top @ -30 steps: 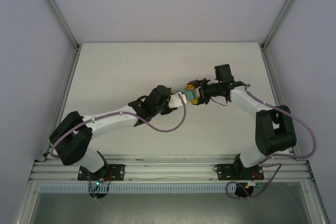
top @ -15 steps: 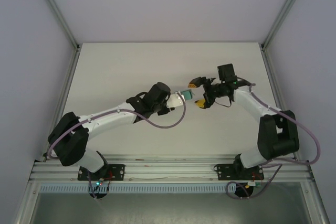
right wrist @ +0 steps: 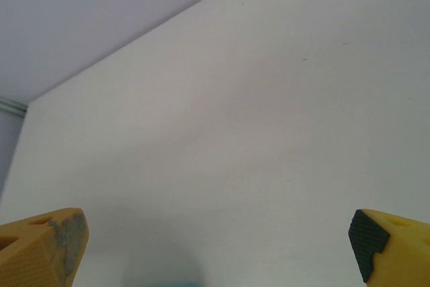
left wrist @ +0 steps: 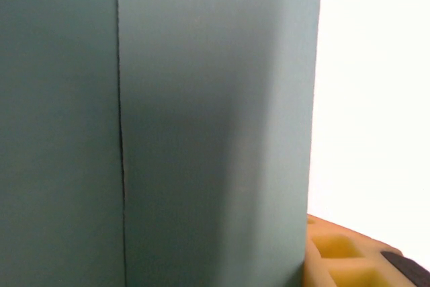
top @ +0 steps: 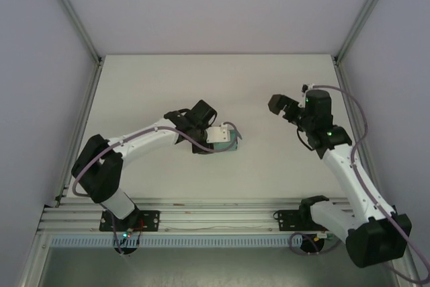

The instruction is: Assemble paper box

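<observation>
At mid-tabletop [top: 168,85], slightly left of centre: teal-green paper box [top: 235,141] clamped in left fingers [top: 225,136], low over the surface (contact with it not determinable). From left wrist: box wall [left wrist: 201,126] hard against the lens, one vertical seam line, yellow fingertip [left wrist: 346,260] at its lower right edge. Well apart to the right: right fingers [top: 275,103] released, spread wide. From right wrist: white tabletop visible between the two yellow tips [right wrist: 40,250].

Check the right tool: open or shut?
Open: the right tool has yellow fingers far apart, at opposite lower corners of its wrist view.
</observation>
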